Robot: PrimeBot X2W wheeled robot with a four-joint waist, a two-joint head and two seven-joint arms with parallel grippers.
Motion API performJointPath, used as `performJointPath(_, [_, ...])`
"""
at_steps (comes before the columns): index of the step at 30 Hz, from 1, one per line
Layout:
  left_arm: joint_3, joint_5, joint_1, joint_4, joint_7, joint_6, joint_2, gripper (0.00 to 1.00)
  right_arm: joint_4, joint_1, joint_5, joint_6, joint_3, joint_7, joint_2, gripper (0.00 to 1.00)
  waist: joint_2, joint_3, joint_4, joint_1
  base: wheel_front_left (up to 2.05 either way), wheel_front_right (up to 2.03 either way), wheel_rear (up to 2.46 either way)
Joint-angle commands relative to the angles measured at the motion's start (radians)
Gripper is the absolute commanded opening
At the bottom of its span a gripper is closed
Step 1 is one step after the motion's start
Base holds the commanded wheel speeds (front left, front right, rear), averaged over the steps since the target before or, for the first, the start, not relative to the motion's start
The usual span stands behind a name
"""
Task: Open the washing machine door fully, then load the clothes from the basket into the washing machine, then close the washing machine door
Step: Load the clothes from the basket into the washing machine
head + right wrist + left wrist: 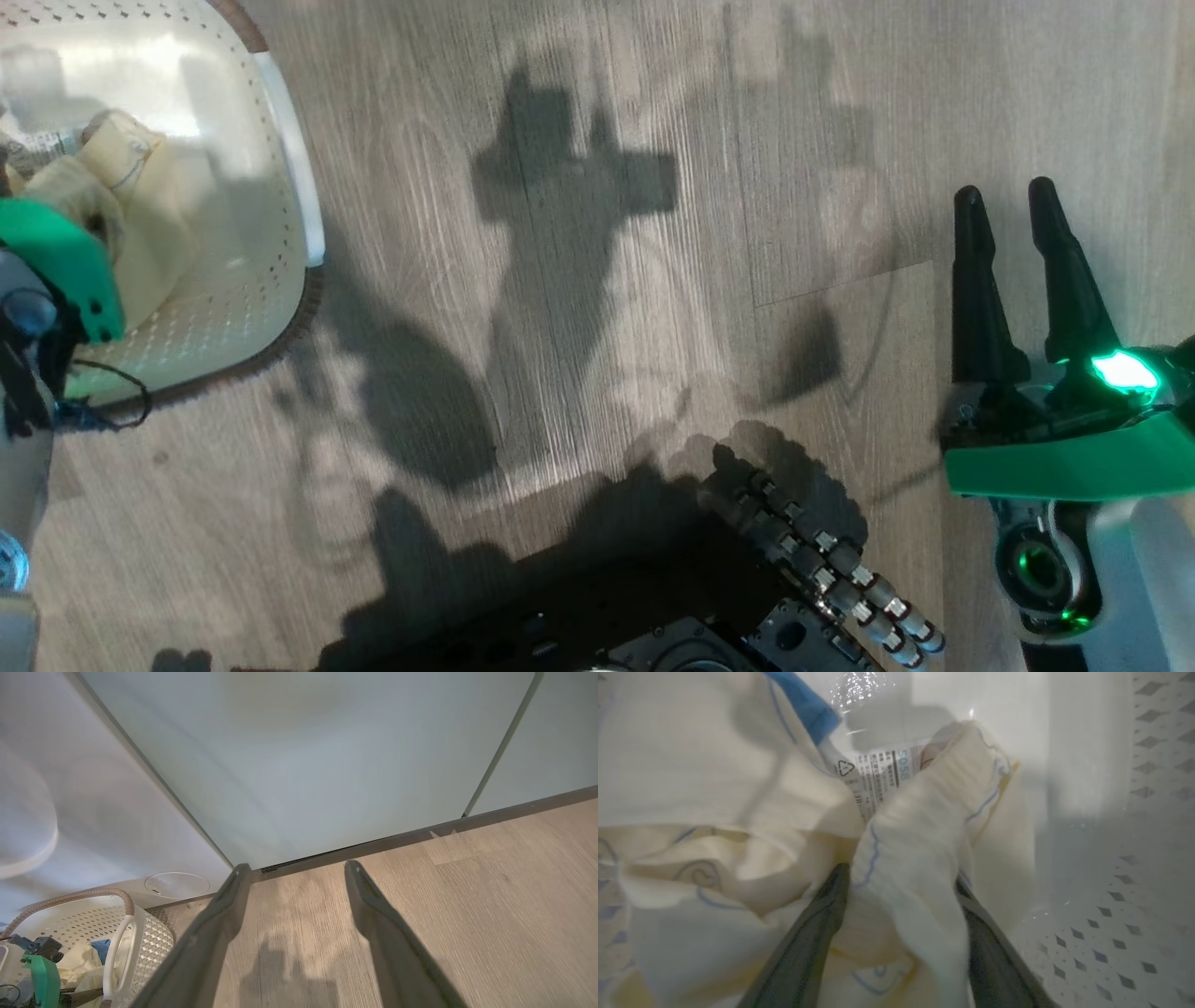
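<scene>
Since the head cam points pretty much straight down, the left side is where it's all happening: one basket (224, 308) sits on the floor (653, 392) at the view's upper left. The clothes (140, 215) lie in it as one cream bundle, towards its left side. The left gripper (900, 877) is down inside the basket, both dark fingers spread wide with one thick fold of cloth sitting between them, so it's jaws apart around fabric, not pinched together. Up close you can count one blue trim piece (808, 709) at the top of the pile and one label sticker (882, 774) on the basket's bottom, peeking out between two folds. The middle of the floor has shadows, plus the robot's dark base (597, 607) at the bottom edge. Over on the right, the right gripper (1004, 193) hangs above the floorboards, its two fingers apart and empty. Its wrist cam catches the washing machine (70, 812) as a white panel on the left with one round cap (176, 885) low down, the basket just in front of it, and two pale teal cabinet doors (303, 765) to the right.
</scene>
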Motion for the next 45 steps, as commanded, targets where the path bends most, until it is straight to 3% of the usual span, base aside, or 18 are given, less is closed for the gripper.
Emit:
performJointPath(1, [0.006,0.01,-0.004,0.009,0.027,0.011,0.048,1.0,-0.032,0.03,0.007,0.004,0.017,-0.009,-0.013,1.0,0.0,0.004,0.003,0.0,0.0,0.0,0.0])
performJointPath(2, [0.002,0.011,-0.012,0.017,0.046,0.012,0.046,0.91,-0.033,0.031,0.007,0.004,0.017,-0.009,-0.013,1.0,0.0,0.006,0.005,0.0,0.0,0.0,0.0])
performJointPath(3, [-0.002,0.012,-0.02,0.023,0.066,0.014,0.044,0.5,-0.033,0.032,0.007,0.004,0.016,-0.009,-0.013,1.0,0.0,0.008,0.006,0.0,0.0,0.0,0.0])
performJointPath(4, [-0.006,0.013,-0.027,0.028,0.084,0.016,0.041,0.18,-0.033,0.033,0.008,0.004,0.015,-0.009,-0.013,1.0,0.0,0.009,0.007,0.0,0.0,0.0,0.0])
performJointPath(5, [-0.009,0.013,-0.033,0.031,0.097,0.019,0.037,0.0,-0.033,0.033,0.008,0.004,0.014,-0.009,-0.013,1.0,0.0,0.009,0.008,0.0,0.0,0.0,0.0])
performJointPath(13, [-0.024,0.016,-0.044,0.026,0.084,0.05,0.023,0.0,-0.029,0.026,0.009,0.004,0.009,-0.009,-0.013,1.0,0.0,0.008,0.017,0.0,0.0,0.0,0.0])
performJointPath(18, [-0.01,-0.001,-0.031,-0.008,-0.017,0.048,0.033,0.0,-0.022,0.005,0.004,0.004,0.002,-0.009,-0.013,1.0,0.0,-0.006,0.027,0.0,0.0,0.0,0.0])
performJointPath(31, [-0.022,-0.009,0.027,-0.133,-0.258,0.074,-0.073,0.0,-0.017,0.021,-0.083,0.004,-0.082,-0.009,-0.013,1.0,0.0,-0.131,0.15,0.0,0.0,0.0,0.0])
performJointPath(38, [-0.002,-0.021,0.102,-0.303,-0.292,0.087,-0.107,0.0,-0.008,0.049,-0.118,0.004,-0.121,-0.009,-0.013,1.0,0.0,-0.205,0.201,0.0,0.0,0.0,0.0])
performJointPath(45, [0.039,-0.012,0.237,-0.591,-0.294,0.128,-0.129,0.0,0.009,0.084,-0.155,0.004,-0.146,-0.009,-0.013,1.0,0.0,-0.292,0.252,0.0,0.0,0.0,0.0])
